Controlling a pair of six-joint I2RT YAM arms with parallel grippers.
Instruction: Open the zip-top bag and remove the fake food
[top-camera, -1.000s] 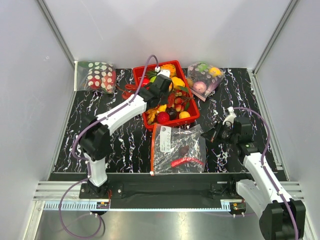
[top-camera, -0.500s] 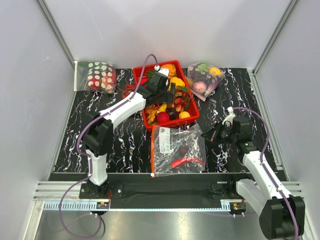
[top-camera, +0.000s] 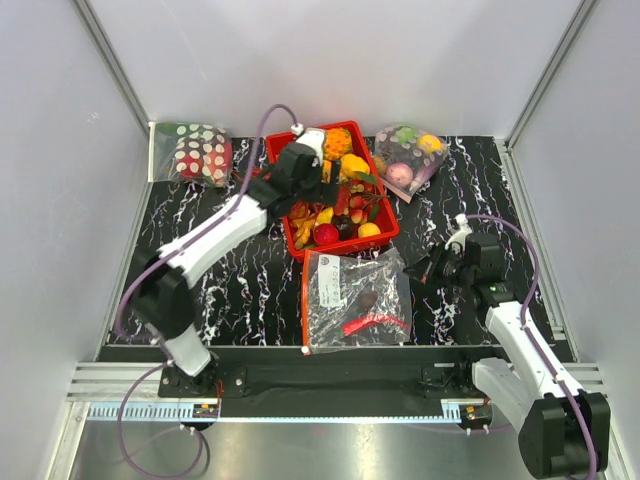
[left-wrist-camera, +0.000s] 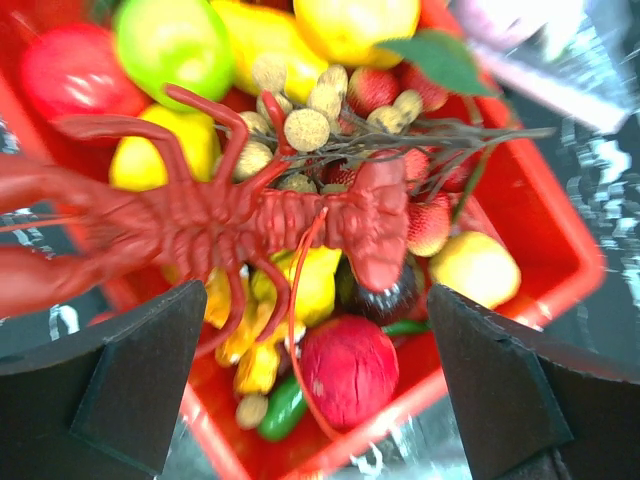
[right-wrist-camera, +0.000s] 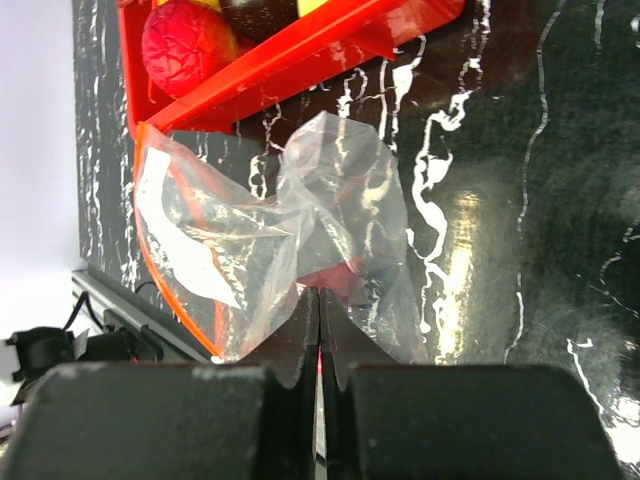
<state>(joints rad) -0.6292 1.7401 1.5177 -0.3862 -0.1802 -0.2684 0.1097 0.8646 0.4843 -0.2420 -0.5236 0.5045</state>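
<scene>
My left pincer (top-camera: 312, 176) hangs over the red basket (top-camera: 345, 248) at the back of the black, white-veined surface (top-camera: 250, 290), its jaws spread as wide as they go and gripping nothing. From the left wrist camera, the red lobster (left-wrist-camera: 270, 215) lies directly below that gap, sprawled on its back or side across the heap of yellow, green and red plastic fruit, its long legs splayed over a cluster of small tan balls (left-wrist-camera: 300, 110).

My right pincer (top-camera: 425, 268) is closed tight on the far right corner of the zip-top bag (top-camera: 355, 300), with crinkled clear plastic pinched at the fingertips (right-wrist-camera: 300, 330). The bag lies flat just in front of the basket, its orange-red zip strip (top-camera: 304, 300) running down its left edge. Inside it sit the long red chili (top-camera: 372, 323) and the small dark brown ball (top-camera: 368, 298).

The bag's white label (top-camera: 325, 268) faces up near the zip, but any print on it is too small to read. No other writing or brand shows. A white-dotted red bag (top-camera: 198, 152) and a clear bag of pastel fruits (top-camera: 408, 158) rest at the back corners, either side of the basket.
</scene>
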